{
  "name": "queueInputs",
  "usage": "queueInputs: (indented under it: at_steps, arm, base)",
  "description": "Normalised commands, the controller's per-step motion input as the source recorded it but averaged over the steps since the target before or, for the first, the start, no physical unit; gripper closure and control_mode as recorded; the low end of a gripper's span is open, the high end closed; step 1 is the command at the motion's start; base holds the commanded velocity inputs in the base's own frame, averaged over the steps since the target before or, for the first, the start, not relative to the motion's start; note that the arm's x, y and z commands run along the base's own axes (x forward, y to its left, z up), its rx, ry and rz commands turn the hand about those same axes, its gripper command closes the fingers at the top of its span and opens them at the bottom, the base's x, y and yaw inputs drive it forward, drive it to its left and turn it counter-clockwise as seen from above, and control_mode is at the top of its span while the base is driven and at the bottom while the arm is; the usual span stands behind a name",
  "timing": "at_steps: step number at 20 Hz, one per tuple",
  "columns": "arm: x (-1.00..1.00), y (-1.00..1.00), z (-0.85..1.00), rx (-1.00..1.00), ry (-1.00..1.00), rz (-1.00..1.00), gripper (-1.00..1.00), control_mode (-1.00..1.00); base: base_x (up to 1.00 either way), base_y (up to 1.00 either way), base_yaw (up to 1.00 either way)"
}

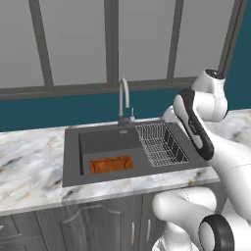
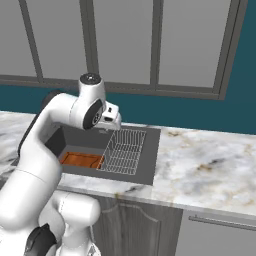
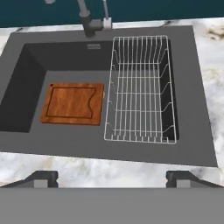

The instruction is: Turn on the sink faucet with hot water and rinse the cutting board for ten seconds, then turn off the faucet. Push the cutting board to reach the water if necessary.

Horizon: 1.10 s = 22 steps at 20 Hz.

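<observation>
cutting board (image 3: pixel 72 104) in sink (image 3: pixel 192 87), faucet (image 3: pixel 89 19) top cut off, gripper (image 3: pixel 112 178) spread

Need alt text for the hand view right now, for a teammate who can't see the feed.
Looking down into a dark grey sink: an orange-brown cutting board lies flat on the basin floor, beside a silver wire dish rack. The faucet base stands at the back rim with no water running, and the open gripper hovers over the marble counter's front edge.

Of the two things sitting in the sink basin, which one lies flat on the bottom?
The cutting board, orange-brown wood, lies flat on the sink floor at the left; the wire dish rack beside it is a silver basket with raised sides.
</observation>
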Motion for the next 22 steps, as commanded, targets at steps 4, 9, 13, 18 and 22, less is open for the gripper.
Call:
queueInputs:
  at_steps: [4, 9, 13, 18, 22]
  arm:
    - [0.09, -0.39, -0.20, 0.12, -0.14, 0.00, -1.00, -1.00]
    - [0.26, -0.23, -0.22, 0.06, -0.05, 0.00, -1.00, -1.00]
    - [0.49, -0.04, -0.22, 0.01, -0.04, 0.00, -1.00, -1.00]
    - [0.42, 0.00, -0.15, 0.01, -0.06, 0.00, -1.00, -1.00]
    - [0.35, 0.00, -0.18, 0.00, -0.08, 0.00, -1.00, -1.00]
  base:
    - [0.00, 0.00, 0.00]
    - [0.00, 0.00, 0.00]
    - [0.00, 0.00, 0.00]
    - [0.00, 0.00, 0.00]
    - [0.00, 0.00, 0.00]
